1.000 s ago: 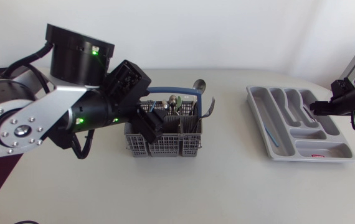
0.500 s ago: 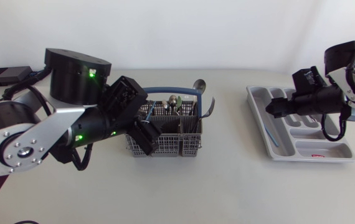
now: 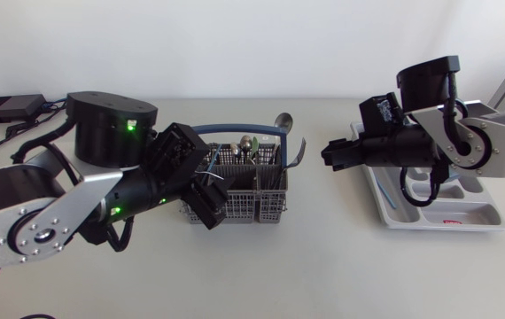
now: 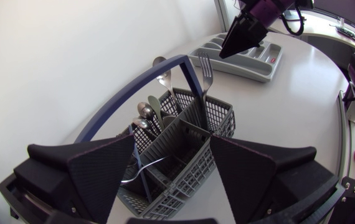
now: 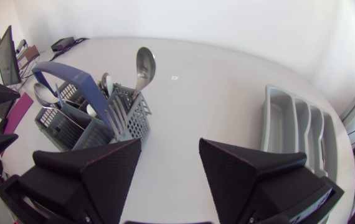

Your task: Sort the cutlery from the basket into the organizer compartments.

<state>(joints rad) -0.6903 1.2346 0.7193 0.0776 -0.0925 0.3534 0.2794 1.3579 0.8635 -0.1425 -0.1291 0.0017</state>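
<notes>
The grey mesh cutlery basket (image 3: 235, 209) with a blue handle (image 3: 244, 129) stands mid-table and holds spoons, forks and other pieces. A large spoon (image 3: 283, 121) and a fork (image 3: 299, 152) stick out at its right end. My left gripper (image 3: 208, 191) hangs open over the basket's left end; in the left wrist view the basket (image 4: 193, 134) lies just ahead of the open left gripper (image 4: 171, 183). My right gripper (image 3: 332, 152) is open, with nothing in it, between the basket and the grey organizer (image 3: 465, 218). From the right wrist view the basket (image 5: 84, 127) is ahead to one side of the right gripper (image 5: 168, 168).
My right arm covers much of the organizer; a thin blue piece (image 3: 389, 193) lies in its left compartment. A small black box (image 3: 4, 108) with cables sits at the table's back left. Bare tabletop lies in front of basket and organizer.
My right arm has swung from over the organizer leftward toward the basket. My left gripper has shifted slightly down and forward over the basket's left end.
</notes>
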